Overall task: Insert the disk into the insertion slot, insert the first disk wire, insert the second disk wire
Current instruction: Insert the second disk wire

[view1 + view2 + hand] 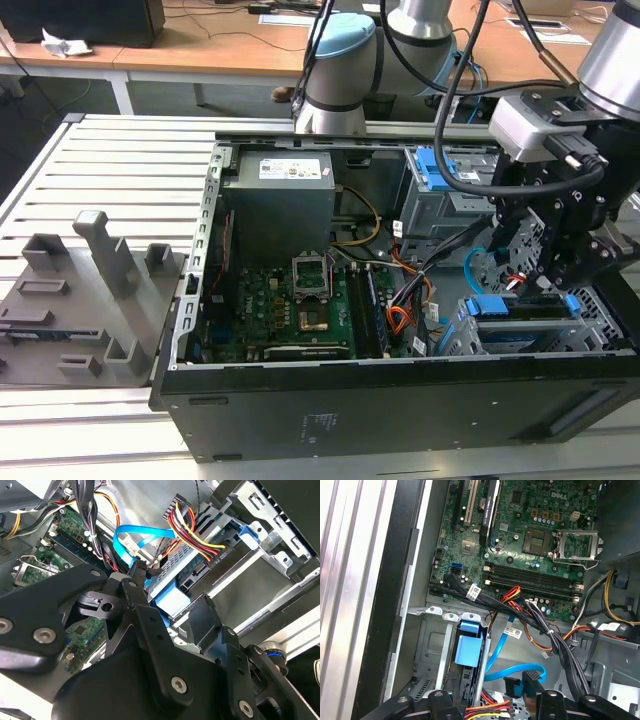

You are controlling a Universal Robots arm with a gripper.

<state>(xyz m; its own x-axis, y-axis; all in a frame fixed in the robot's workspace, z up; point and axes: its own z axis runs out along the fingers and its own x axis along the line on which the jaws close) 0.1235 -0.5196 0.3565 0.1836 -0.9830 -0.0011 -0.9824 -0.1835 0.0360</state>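
Low inside the case, gripper [553,285] above the disk [520,335], pointing down, open and empty.

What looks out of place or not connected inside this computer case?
The second disk wire looks loose: in the first wrist view its dark plug hangs free beside the disk, near the end effector. The disk already sits in the insertion slot. Nothing looks damaged.

I work in a robotics lab or test workshop. My bench is a slatted aluminium table [130,160], with grey fixture blocks [95,290] beside an opened desktop computer case [400,400]. Behind my arm's base [335,110] stand wooden office desks [200,45] strung with loose cables.
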